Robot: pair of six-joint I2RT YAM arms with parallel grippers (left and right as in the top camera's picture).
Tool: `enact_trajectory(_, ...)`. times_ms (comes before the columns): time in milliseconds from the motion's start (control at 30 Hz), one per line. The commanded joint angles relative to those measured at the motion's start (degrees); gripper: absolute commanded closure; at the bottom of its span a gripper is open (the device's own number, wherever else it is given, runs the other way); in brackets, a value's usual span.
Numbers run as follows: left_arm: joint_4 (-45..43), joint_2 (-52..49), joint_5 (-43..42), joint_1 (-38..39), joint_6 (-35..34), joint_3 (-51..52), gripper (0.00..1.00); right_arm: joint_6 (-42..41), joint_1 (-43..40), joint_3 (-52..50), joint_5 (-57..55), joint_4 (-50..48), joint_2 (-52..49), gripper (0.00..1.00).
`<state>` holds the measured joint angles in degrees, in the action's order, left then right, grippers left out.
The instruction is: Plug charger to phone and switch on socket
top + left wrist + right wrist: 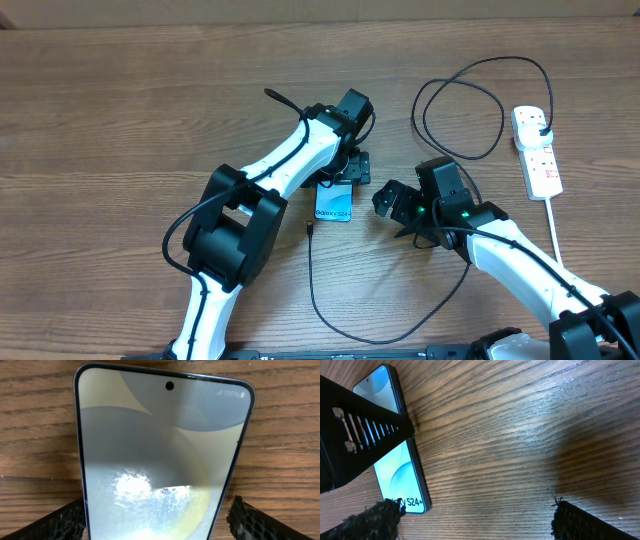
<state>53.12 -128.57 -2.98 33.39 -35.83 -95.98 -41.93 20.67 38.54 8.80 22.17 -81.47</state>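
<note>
Wood-grain mid-table: brackets the phone (335, 203) with left gripper (157, 522), probably steadying it for plugging; clamped or just flanking, cannot tell. Leaves charger (311, 250) tip loose beside the phone's near end. Holds right gripper (477, 517) spread, empty, poised to fetch it. Finds socket (535, 150) near the far-right corner, plug in.

Lit phone (334, 204) lies flat, charger (310, 262) tip nearby, socket (540, 165) well apart.
</note>
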Motion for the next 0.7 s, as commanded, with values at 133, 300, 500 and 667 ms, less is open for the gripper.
enact_trajectory(133, -1.53, -9.88, -1.51, -0.7, 1.55, 5.92, 0.05, 0.37, 0.17, 0.15, 0.28, -0.22, 0.81, 0.0)
enact_trajectory(300, -1.57, -9.88, -1.51, -0.7, 1.53, 5.92, 0.05, 0.37, 0.17, 0.15, 0.28, -0.22, 0.81, 0.0)
enact_trajectory(500, -1.49, -9.88, -1.51, -0.7, 1.55, 5.92, 0.05, 0.37, 0.17, 0.15, 0.28, -0.22, 0.81, 0.0)
enact_trajectory(667, -1.57, -9.88, -1.53, -0.7, 1.51, 5.92, 0.04, 0.37, 0.17, 0.15, 0.28, -0.22, 0.81, 0.0)
